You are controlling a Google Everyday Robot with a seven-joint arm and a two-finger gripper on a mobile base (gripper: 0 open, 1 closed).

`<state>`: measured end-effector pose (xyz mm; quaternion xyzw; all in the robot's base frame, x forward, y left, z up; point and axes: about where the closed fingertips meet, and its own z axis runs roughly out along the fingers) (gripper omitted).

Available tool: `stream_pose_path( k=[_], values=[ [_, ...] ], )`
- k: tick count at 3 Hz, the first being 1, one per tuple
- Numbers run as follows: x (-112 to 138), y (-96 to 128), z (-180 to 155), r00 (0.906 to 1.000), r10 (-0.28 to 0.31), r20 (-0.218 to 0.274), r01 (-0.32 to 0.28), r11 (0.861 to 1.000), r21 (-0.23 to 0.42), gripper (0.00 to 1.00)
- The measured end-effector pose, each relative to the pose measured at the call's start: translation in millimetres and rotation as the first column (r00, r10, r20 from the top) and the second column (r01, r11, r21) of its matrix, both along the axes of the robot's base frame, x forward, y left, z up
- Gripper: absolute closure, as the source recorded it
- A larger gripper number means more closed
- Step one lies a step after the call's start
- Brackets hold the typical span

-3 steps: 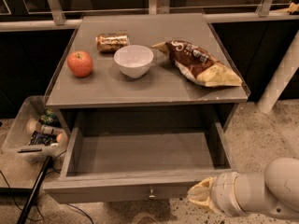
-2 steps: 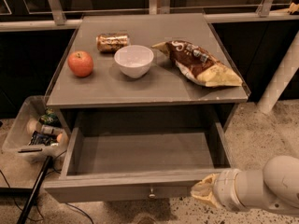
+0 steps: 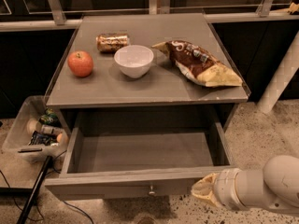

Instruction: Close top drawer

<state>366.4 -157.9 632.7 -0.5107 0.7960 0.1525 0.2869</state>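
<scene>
The top drawer (image 3: 140, 153) is a wide grey wooden box, pulled far open and empty inside. Its flat front (image 3: 103, 188) faces me with a small round metal knob (image 3: 151, 190) at centre. My gripper (image 3: 202, 192) is at the lower right, at the end of a white arm. It sits just in front of the right end of the drawer front, close to it or touching it.
On the cabinet top (image 3: 154, 85) lie a red apple (image 3: 80, 63), a lying can (image 3: 112, 41), a white bowl (image 3: 134, 60) and a chip bag (image 3: 201, 64). A clear bin of items (image 3: 32, 134) stands on the floor at left. A white post (image 3: 280, 80) stands at right.
The gripper and arm have shifted slightly to the right along the drawer front. The drawer looks slightly less open than before.
</scene>
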Motion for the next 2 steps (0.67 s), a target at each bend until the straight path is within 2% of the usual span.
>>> stream_pose_path(
  k=[2],
  values=[
    [1.8,0.1,0.9,1.0,0.0,0.003,0.0,1.0,-0.001,0.12]
  ],
)
